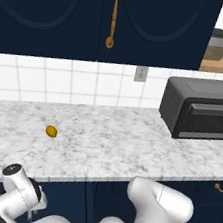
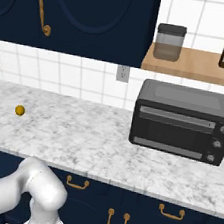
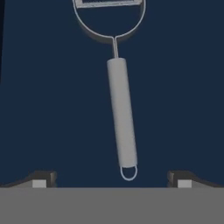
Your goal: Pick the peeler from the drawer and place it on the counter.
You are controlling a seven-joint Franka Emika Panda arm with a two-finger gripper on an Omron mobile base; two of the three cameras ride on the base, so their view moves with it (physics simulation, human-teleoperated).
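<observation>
In the hand view the peeler point(image 3: 121, 113) lies flat on the navy floor of the drawer point(image 3: 48, 109). Its slim grey handle points toward me and its looped head is cut off at the top edge. My gripper point(image 3: 111, 180) hangs open straight above it, with the fingertips point(image 3: 40, 180) standing wide on either side of the handle's small end ring, apart from it. The counter point(image 1: 113, 146) is the white marble slab above; the arm bends down under its front edge at the lower left of the left base view.
A small yellow-orange fruit point(image 1: 52, 131) rests on the counter's left part. A black toaster oven point(image 2: 181, 121) stands at the right, under a wooden shelf point(image 2: 196, 65) with a jar and a bottle. Navy upper cabinets point(image 1: 97, 15) hang above.
</observation>
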